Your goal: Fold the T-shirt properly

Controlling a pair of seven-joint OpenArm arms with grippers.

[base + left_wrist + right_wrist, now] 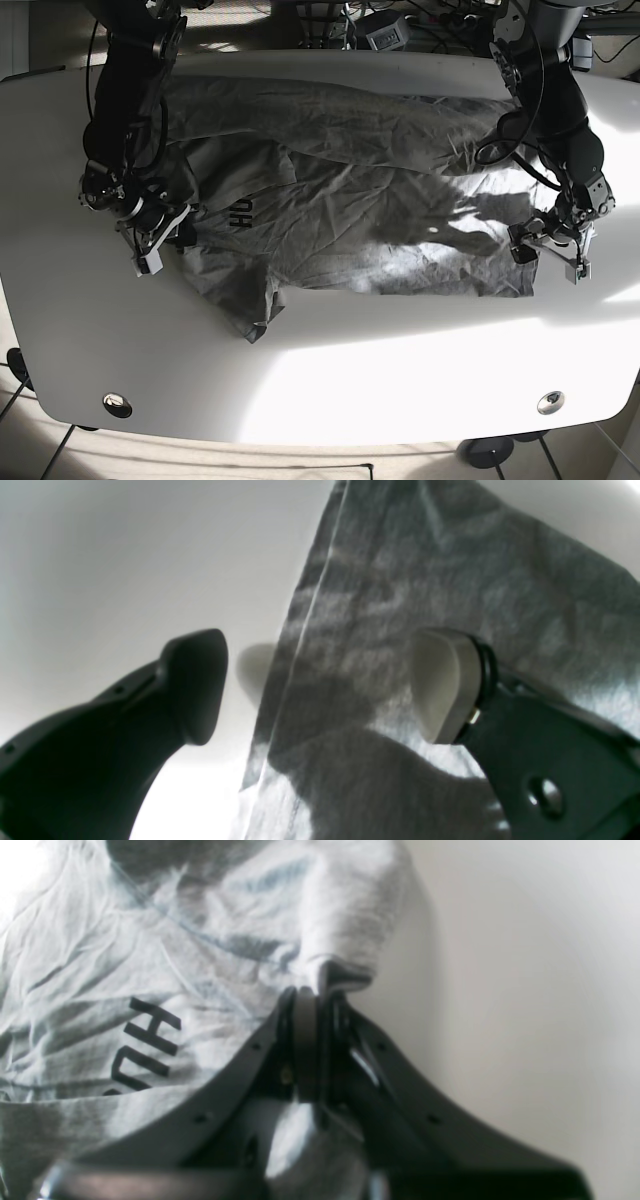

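A grey T-shirt [350, 210] lies spread and wrinkled across the white bench [330, 370], its black lettering towards the base view's left side.

The right gripper [315, 990] has its fingers [305, 1040] clenched tight on a bunched fold of the shirt's edge; in its wrist view the cloth puckers up just above the tips (more fabric seems to be caught lower between the arms, though the blur makes that uncertain).

The left gripper [320, 685] hangs over the shirt's opposite edge with its fingers spread wide and holding nothing. The dark finger [195, 685] sits above bare bench, the pale-padded one [442, 685] above the cloth, and the hemmed edge runs between them.
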